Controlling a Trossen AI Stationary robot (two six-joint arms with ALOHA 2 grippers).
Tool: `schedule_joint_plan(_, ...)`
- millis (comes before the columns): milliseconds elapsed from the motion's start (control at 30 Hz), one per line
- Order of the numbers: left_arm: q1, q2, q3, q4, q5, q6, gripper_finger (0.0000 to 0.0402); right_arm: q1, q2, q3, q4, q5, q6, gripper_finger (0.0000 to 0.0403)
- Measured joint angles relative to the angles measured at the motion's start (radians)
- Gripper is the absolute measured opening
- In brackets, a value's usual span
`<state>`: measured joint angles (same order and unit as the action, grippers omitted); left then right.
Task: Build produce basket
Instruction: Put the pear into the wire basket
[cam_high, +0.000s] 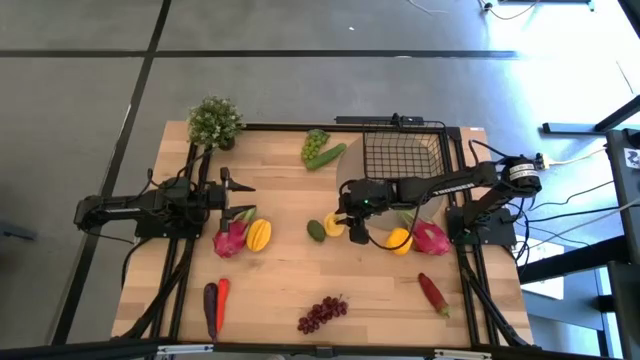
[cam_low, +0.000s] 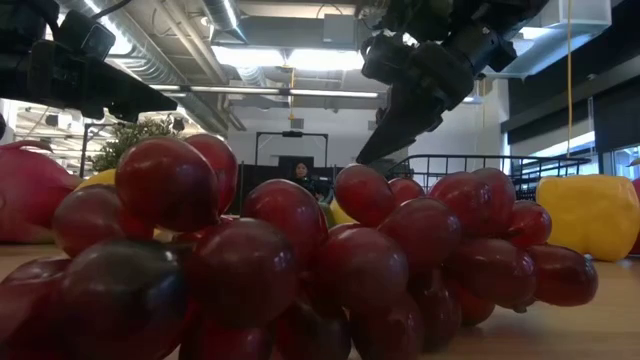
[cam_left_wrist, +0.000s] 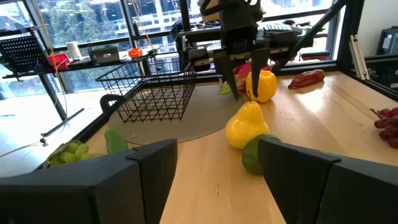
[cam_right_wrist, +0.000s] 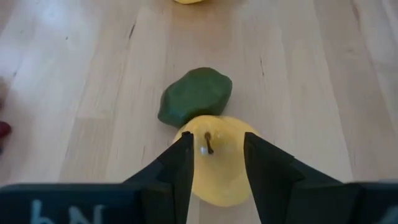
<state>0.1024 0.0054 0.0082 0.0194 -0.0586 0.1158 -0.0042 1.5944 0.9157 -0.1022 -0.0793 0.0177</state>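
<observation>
A yellow pear-shaped fruit (cam_right_wrist: 214, 168) with a short stem lies on the wooden table, touching a green avocado (cam_right_wrist: 196, 96). My right gripper (cam_right_wrist: 217, 138) hangs open just above it, slanting down. One finger stands on each side of the stem, and neither touches it. In the left wrist view the gripper (cam_left_wrist: 244, 93) is clear of the fruit (cam_left_wrist: 245, 124). The black wire basket (cam_high: 400, 155) stands on a grey mat at the far right. My left gripper (cam_high: 240, 197) waits open and level at the table's left, holding nothing.
A yellow pepper (cam_high: 399, 240) and a pink dragon fruit (cam_high: 430, 238) lie right of my right gripper. Green grapes (cam_high: 316, 146), a potted plant (cam_high: 214, 122), another dragon fruit (cam_high: 230, 240), a starfruit (cam_high: 259, 235), purple grapes (cam_high: 322, 313) and a red chili (cam_high: 433, 292) are spread about.
</observation>
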Motion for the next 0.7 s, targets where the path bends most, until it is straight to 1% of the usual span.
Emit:
schedule_joint_plan(167, 0.0, 0.0, 0.0, 0.0, 0.0, 0.0, 0.0213, 0.0, 0.0, 0.0, 0.002, 0.001, 0.0, 0.0121)
schedule_joint_plan(433, 0.0, 0.0, 0.0, 0.0, 0.0, 0.0, 0.0213, 0.0, 0.003, 0.0, 0.002, 0.001, 0.0, 0.0079)
schedule_joint_plan(567, 0.0, 0.0, 0.0, 0.0, 0.0, 0.0, 0.0213, 0.0, 0.003, 0.0, 0.001, 0.001, -0.001, 0.0053)
schedule_joint_plan(700, 0.0, 0.0, 0.0, 0.0, 0.0, 0.0, 0.0213, 0.0, 0.003, 0.0, 0.001, 0.021, -0.009, 0.0013)
